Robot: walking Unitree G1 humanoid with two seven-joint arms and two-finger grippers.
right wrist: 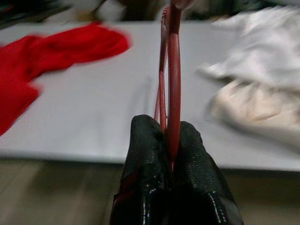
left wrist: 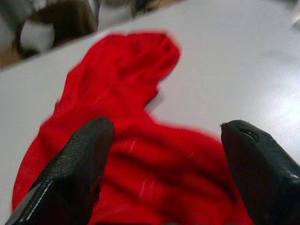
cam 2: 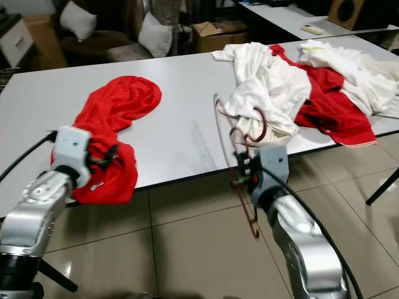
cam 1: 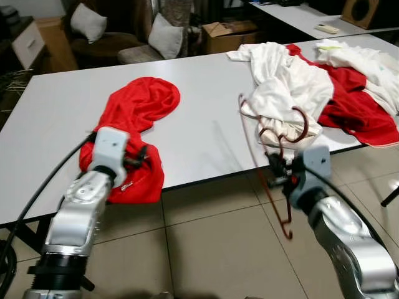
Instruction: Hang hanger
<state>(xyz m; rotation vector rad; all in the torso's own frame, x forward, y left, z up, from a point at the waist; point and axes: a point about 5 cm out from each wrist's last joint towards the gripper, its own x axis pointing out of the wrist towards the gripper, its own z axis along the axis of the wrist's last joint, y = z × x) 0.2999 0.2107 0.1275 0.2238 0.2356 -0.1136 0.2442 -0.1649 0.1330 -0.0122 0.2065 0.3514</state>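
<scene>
A long white rectangular table (cam 1: pixel 199 99) stands on a floor of glossy beige square tiles (cam 1: pixel 212 249) with dark grout lines. Behind it are dark upholstered chairs carrying white cushions (cam 1: pixel 166 36), an open brown cardboard box (cam 1: pixel 229 35), and a second white table (cam 1: pixel 299 15). A brown wooden speaker cabinet (cam 1: pixel 361 11) stands at the far right.

A plain bright red garment (cam 1: pixel 134 128) is lying on the pale grey-white surface (cam 1: pixel 199 112). The hanger (cam 1: pixel 262 156) is showing dark red, thin and glossy. The heap of clothes (cam 1: pixel 324 87) is mixing plain white with bright red. Both pincers, left (left wrist: pixel 164 173) and right (right wrist: pixel 171 154), are showing black fingers on silver arms. The floor (cam 1: pixel 212 249) is showing beige tiles.
</scene>
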